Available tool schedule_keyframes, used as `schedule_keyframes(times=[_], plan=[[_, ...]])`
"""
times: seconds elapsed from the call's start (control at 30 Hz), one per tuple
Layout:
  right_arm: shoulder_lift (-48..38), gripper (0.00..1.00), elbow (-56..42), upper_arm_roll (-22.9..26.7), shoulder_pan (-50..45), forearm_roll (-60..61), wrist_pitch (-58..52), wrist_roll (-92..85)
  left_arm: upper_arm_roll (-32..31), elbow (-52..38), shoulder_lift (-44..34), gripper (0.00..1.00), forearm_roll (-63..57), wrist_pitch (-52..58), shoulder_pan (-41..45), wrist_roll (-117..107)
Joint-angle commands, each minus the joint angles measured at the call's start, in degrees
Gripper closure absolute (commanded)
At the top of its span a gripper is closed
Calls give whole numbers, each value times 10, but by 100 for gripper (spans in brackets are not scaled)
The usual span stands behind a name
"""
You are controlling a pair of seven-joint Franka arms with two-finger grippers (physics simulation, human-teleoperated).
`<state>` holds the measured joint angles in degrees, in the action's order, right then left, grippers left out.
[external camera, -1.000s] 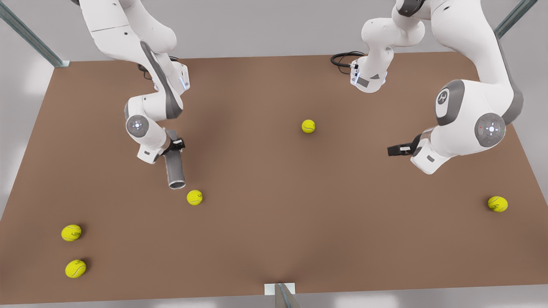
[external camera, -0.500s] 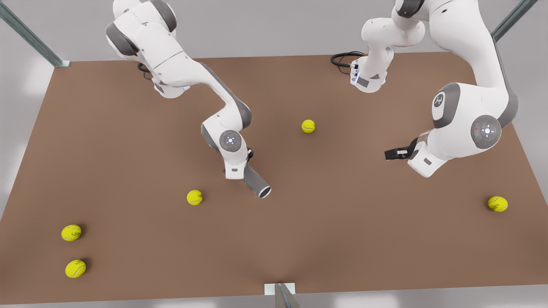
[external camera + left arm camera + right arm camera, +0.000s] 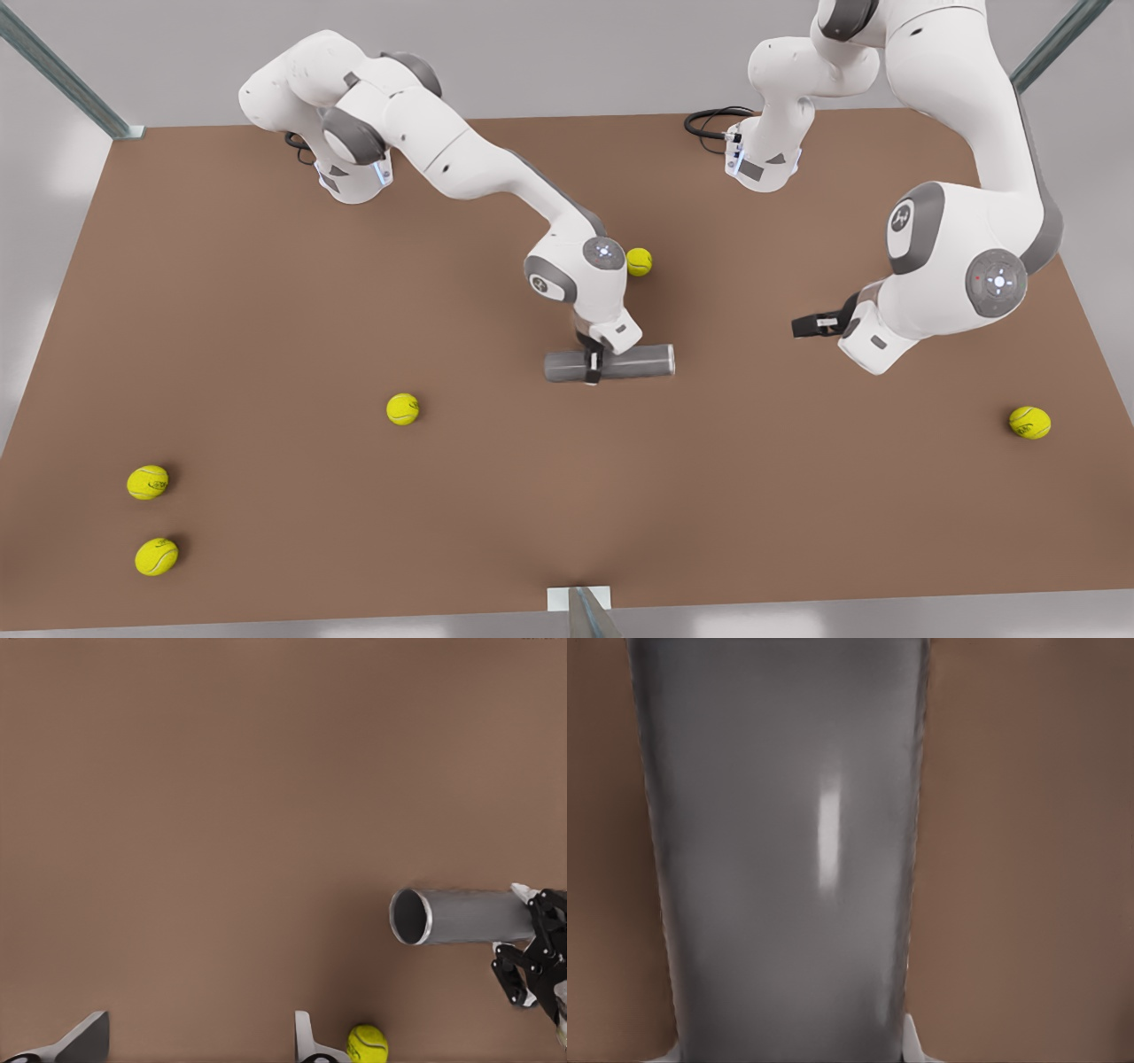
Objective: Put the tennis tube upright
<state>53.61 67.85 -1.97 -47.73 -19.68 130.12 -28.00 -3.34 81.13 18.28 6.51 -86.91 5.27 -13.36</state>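
I am clamping my right gripper (image 3: 592,365) on the tube (image 3: 609,363), lying level at the front view's centre; it may swing when tipped. My left gripper (image 3: 802,326) is waiting spread, centre-right.

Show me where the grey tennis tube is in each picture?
Front view: the tennis tube lies level near the table's middle, clamped by the right gripper.
Left wrist view: the tube shows its open end, the right gripper on it.
Right wrist view: the tube up close.
Shared landmark: the brown table.
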Motion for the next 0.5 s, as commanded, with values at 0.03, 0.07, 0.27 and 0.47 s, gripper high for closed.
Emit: schedule_keyframes(times=[0.03,0.07,0.27,0.47], plan=[[9,28,-1,0,-7,-4,15,-30,0,0,0,1,0,1,0,0],[18,28,-1,0,-8,-4,22,-49,0,1,0,1,0,1,1,0],[41,0,-20,14,-21,-17,21,-43,-1,2,1,1,1,-3,1,0],[-19,0,-18,4,-14,-11,-40,-60,-1,38,-12,1,69,-37,-5,-20]])
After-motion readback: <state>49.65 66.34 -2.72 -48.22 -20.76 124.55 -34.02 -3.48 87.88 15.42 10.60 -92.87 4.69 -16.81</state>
